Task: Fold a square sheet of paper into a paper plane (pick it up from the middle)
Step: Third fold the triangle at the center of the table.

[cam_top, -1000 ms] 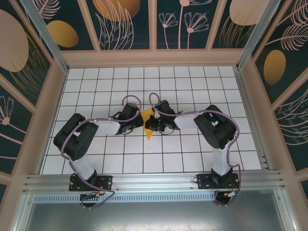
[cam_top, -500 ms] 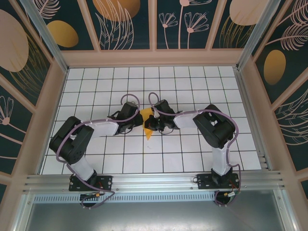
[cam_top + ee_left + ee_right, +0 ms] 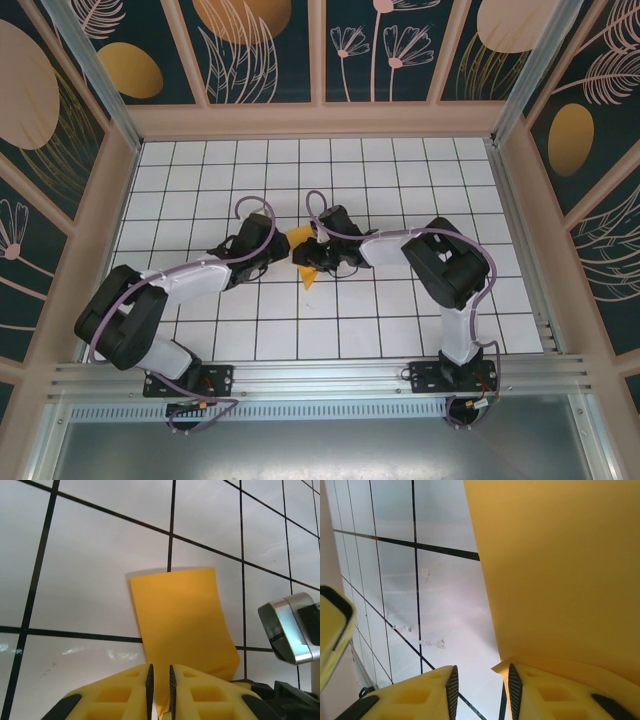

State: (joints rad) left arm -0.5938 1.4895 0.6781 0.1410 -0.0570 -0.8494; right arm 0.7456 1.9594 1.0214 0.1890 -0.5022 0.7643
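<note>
The sheet of paper [image 3: 300, 239] is folded into a narrow orange-yellow shape whose point [image 3: 308, 279] faces the near edge, and it lies mid-table between both grippers. My left gripper [image 3: 281, 252] comes at it from the left. In the left wrist view the paper [image 3: 180, 615] runs up between the narrow jaws of that gripper [image 3: 160, 672], which are slightly open above it. My right gripper [image 3: 310, 258] is open. In the right wrist view the paper [image 3: 560, 570] rests over the right finger [image 3: 545, 690], and bare tile and a corner of the paper show in the gap of that gripper [image 3: 481, 677].
White tiled floor [image 3: 400, 310] with black grid lines spreads all round. Pink-framed walls [image 3: 320, 118] close off the back and sides. An aluminium rail [image 3: 320, 378] runs along the near edge by the arm bases. The right wrist's silvery block [image 3: 290, 630] sits close beside the paper.
The right gripper's jaws have parted off the paper. The left arm has stretched out lower, its elbow dropping toward the near left. The paper's upper end has shifted slightly left.
</note>
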